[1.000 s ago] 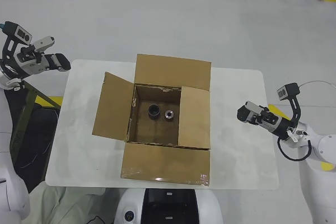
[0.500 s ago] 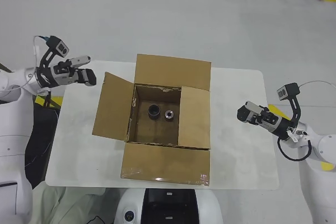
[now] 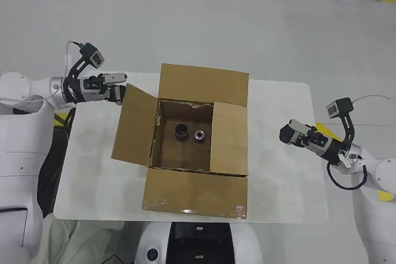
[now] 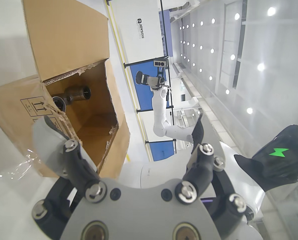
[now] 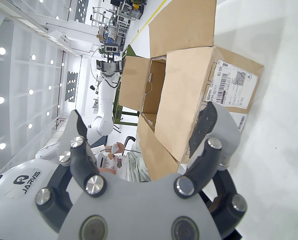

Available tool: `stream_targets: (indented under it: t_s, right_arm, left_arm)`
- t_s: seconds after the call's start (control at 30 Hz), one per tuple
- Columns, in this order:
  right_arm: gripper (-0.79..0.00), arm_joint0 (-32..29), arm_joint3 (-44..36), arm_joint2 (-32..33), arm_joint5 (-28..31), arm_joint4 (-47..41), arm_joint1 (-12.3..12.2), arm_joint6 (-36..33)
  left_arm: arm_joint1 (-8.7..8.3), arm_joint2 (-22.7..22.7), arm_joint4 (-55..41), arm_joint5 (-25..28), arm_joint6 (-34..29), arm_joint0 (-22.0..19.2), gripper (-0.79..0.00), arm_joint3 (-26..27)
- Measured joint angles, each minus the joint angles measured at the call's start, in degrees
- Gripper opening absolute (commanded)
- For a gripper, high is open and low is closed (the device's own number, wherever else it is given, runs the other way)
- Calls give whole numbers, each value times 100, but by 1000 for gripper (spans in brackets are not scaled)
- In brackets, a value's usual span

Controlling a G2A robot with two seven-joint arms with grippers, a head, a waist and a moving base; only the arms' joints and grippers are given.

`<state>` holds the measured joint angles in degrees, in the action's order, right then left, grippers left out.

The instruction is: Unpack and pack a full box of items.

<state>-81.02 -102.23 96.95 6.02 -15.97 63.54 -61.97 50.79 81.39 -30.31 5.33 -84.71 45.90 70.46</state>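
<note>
While the cardboard box (image 3: pixel 229 146) stands open-topped at the middle of the bench (image 3: pixel 287 191), two metal parts lie on its floor: a dark ring (image 3: pixel 182 131) and, just beside it, a smaller silver piece (image 3: pixel 198 136). Left gripper (image 3: pixel 121 89), spread wide and empty, sits at the left flap's far corner. Right gripper (image 3: pixel 284 134), likewise wide and empty, hangs well apart from the box.

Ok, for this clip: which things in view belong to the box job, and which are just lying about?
Job: cardboard box, top open; dark metal cylinder and smaller silvery part on its floor; white table under it.
Lying about: green stand beside the table; pale cloth past the table's near edge.
</note>
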Motion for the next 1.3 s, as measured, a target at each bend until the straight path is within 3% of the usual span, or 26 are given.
stream_targets:
  t_s: [0.5, 0.9, 1.3]
  right_arm:
    - [0, 0, 0, 0, 0, 0, 0, 0]
    - [0, 0, 0, 0, 0, 0, 0, 0]
    - [0, 0, 0, 0, 0, 0, 0, 0]
  left_arm:
    - [214, -1085, -112, -112, -234, -757, 0, -90]
    - [410, -1797, -108, -100, -34, -1098, 0, -191]
    - [615, -2470, 344, 25, 319, -1402, 0, -615]
